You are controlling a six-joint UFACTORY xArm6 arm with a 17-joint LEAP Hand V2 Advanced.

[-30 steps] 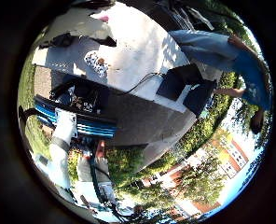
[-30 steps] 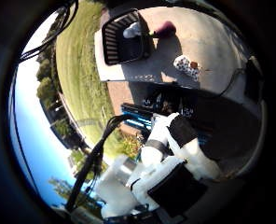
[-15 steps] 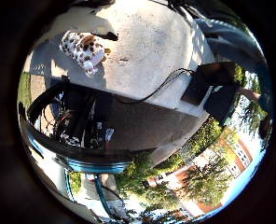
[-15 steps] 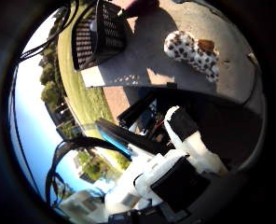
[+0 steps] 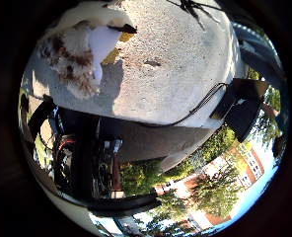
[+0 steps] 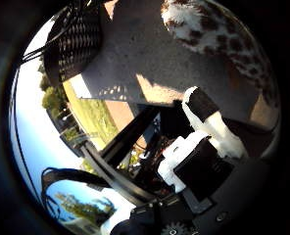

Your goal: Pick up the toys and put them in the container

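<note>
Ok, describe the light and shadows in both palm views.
Little finger side view: hard sunlight on the tabletop; the spotted plush toy casts a sharp shadow beside it. Thumb side view: the mesh container throws a patterned shadow on the tabletop; the hand is sunlit on its white parts, with its black parts dark.

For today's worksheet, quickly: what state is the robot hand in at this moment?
Robot hand: open, fingers extended and holding nothing; the spotted plush toy lies close by on the table, not yet grasped.
</note>
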